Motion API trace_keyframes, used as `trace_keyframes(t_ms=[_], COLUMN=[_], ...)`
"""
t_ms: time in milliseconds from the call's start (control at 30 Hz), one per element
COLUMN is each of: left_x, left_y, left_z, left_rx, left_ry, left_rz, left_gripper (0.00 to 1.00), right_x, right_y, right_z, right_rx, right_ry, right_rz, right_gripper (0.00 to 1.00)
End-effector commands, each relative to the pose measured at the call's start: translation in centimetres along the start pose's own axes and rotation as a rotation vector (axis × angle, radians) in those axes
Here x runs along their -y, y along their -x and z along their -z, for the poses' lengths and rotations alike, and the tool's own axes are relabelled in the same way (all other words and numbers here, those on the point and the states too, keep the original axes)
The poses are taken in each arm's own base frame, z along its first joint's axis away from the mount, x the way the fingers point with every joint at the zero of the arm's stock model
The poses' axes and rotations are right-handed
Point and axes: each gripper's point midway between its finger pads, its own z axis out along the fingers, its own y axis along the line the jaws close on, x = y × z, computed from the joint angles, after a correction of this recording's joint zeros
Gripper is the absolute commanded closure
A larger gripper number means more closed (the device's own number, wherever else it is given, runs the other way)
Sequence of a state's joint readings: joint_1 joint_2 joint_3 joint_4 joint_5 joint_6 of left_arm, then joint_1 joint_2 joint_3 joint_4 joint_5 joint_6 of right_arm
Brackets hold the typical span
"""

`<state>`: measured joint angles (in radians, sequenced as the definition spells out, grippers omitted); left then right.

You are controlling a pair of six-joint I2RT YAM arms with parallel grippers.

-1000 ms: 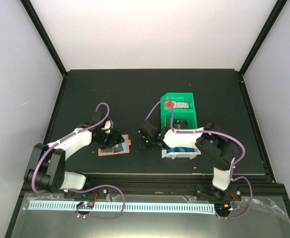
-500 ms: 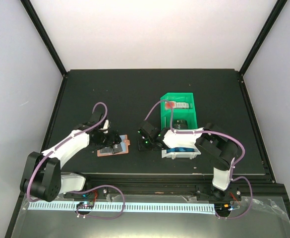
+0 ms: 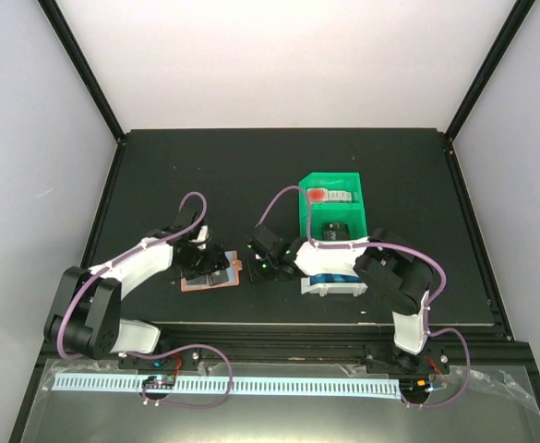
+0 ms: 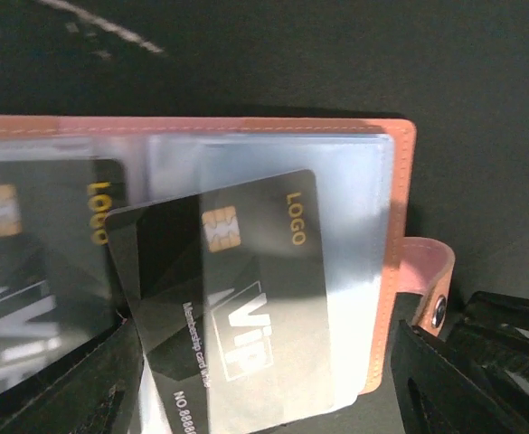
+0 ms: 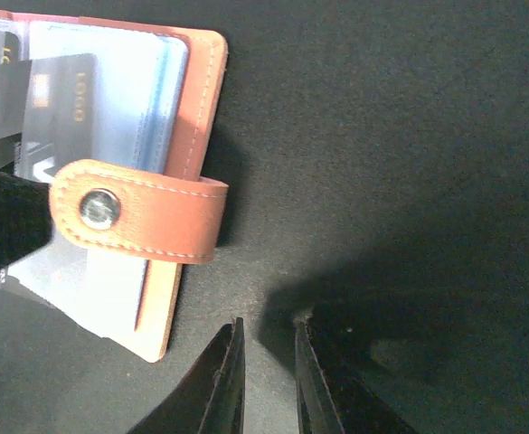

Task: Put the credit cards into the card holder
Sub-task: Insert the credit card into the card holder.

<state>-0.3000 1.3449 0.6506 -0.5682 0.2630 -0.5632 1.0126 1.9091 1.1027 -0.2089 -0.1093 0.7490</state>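
Note:
The salmon-pink card holder lies open on the black table, its clear pockets facing up. In the left wrist view a black VIP credit card lies askew on the holder, partly under a clear pocket. My left gripper is open, the left finger right at that card's edge and the other well clear. A second black card sits in the neighbouring pocket. My right gripper hovers over bare table just right of the snap tab, barely open with nothing between its fingers. A blue card lies in the white bin.
A green bin stands behind the white bin at centre right, with a small red and white item and a dark object in it. The right arm reaches across over the white bin. The table's front edge runs just below the holder.
The right gripper has moved left, closer to the card holder's snap tab. The left arm has shifted slightly over the holder and stays above it.

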Motion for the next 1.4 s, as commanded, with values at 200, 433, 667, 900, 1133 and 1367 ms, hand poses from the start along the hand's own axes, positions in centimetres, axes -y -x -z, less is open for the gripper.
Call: trace_keyframes(t_ms=[200,433,667,900,1133,1367], left_x=[2.3,4.3,5.1,6.0,5.3,5.4], left_y=[0.6,1.4,2.3,2.5,2.4,3.7], left_z=[-0.9,-1.5,-1.6,-2.3,-2.0,1.7], left_rx=[-0.004,0.023,0.062,0.046,0.053,0.146], left_ry=[-0.093,-0.209,-0.251,-0.306,-0.263,-0.198], left_rz=[-0.025,-0.053,-0.07,-0.085,-0.078,-0.117], left_gripper=[0.32,0.37,0.41,0.42,0.37,0.3], right_x=[0.7,0.9,0.9,1.4,1.8,0.9], right_y=[-1.4,-1.0,-0.5,-0.6,0.6,2.3], right_z=[-1.4,-2.0,-2.1,-2.2,-0.5,3.5], right_rx=[-0.058,-0.038,-0.014,-0.008,0.043,0.138], right_ry=[-0.032,-0.042,-0.047,-0.061,-0.087,-0.052], right_rz=[0.03,0.013,0.015,0.021,0.011,-0.002], right_gripper=[0.81,0.82,0.82,0.83,0.82,0.77])
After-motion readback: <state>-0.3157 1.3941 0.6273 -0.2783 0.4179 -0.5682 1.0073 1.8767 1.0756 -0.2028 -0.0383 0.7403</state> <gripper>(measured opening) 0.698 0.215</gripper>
